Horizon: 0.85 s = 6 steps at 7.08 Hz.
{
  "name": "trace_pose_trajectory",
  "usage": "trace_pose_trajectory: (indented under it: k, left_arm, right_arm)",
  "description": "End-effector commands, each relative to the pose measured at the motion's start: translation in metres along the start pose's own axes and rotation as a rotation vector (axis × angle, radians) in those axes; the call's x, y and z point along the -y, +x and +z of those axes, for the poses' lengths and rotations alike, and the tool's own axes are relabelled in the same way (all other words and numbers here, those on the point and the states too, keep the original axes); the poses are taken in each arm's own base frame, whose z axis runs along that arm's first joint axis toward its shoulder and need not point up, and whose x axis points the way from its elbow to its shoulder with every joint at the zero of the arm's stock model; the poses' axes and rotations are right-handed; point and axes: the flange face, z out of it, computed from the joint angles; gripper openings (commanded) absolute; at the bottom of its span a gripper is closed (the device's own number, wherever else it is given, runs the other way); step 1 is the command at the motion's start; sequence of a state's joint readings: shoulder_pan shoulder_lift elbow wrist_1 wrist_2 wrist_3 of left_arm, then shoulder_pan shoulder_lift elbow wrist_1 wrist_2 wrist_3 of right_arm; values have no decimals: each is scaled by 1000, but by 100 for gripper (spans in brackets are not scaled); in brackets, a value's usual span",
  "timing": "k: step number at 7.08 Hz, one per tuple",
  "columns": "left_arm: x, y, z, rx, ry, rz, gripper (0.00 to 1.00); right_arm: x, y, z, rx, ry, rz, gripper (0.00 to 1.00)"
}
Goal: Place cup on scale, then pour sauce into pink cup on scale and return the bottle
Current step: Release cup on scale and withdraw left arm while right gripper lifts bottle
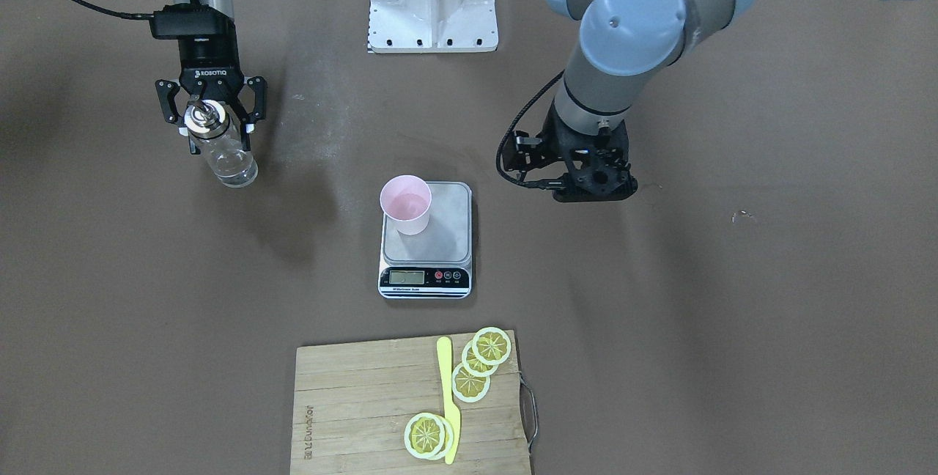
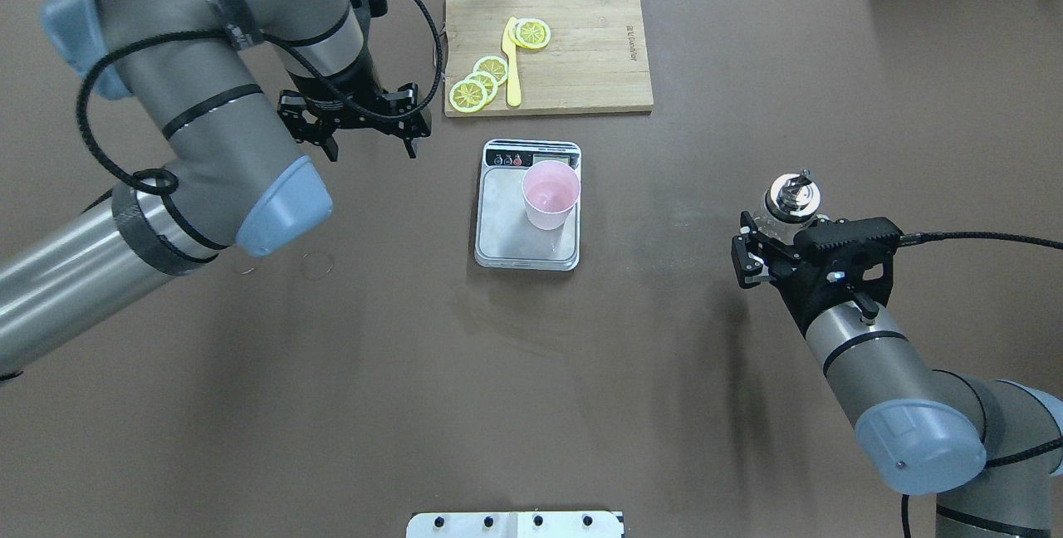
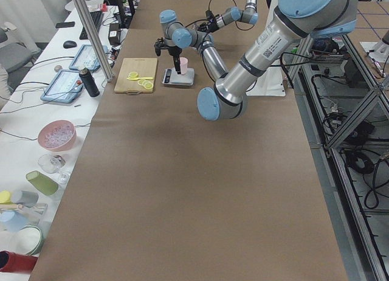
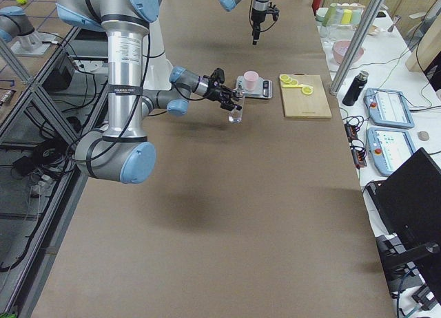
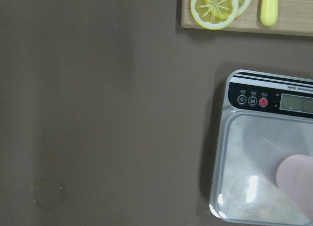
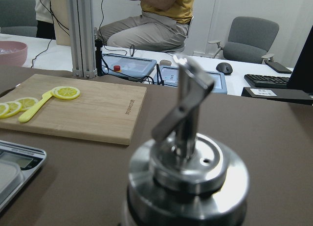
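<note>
Here, in the front-facing view, the right two-finger gripper (image 1: 218, 139) is clasped around the upper body of the small clear glass bottle with a metal spout (image 1: 233, 163), well apart from the flat grey steel digital scale (image 1: 448, 229). The small pale pink plastic cup (image 1: 405, 204) stands upright on the scale's platform, on the half nearer the right arm. The left gripper (image 1: 593, 185) hangs off the scale's other side.

In the overhead view, the left gripper's fingers are spread wide with nothing between them. It is just beside the rectangular wooden cutting board (image 2: 581, 48), which carries yellow lemon slices (image 2: 469, 94) and a yellow plastic knife (image 2: 512, 65).

In the right-side view, the bottle is upright and low over the table. Its base is clear of the table.

The left wrist view looks down on the scale's display corner and the cup's edge. The right wrist view is filled by the bottle's blurred collar and spout.
</note>
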<state>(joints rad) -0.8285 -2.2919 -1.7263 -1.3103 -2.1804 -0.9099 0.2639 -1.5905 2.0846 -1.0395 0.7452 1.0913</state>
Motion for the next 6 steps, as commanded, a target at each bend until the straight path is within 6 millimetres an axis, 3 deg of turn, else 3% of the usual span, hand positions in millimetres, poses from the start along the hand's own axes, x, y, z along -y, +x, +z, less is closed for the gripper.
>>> trace_pose_trajectory:
  k: [1, 2, 3, 4, 5, 6]
  left_arm:
    - [-3, -74, -16, 24, 34, 100, 98]
    - [9, -114, -24, 47, 48, 121, 98]
    - [20, -158, -35, 71, 65, 134, 98]
    - [29, -200, -51, 91, 86, 147, 98]
    - [35, -243, -62, 115, 93, 183, 98]
    - [39, -277, -77, 132, 109, 216, 98]
  right_arm:
    - [51, -18, 12, -28, -20, -26, 0]
    - [63, -35, 25, 4, -46, -26, 0]
    - [68, -64, 59, -46, 1, -44, 0]
    - [69, -69, 75, -73, 9, -115, 0]
    - [72, -84, 84, -103, -7, -192, 0]
    - [97, -106, 84, -153, -40, -373, 0]
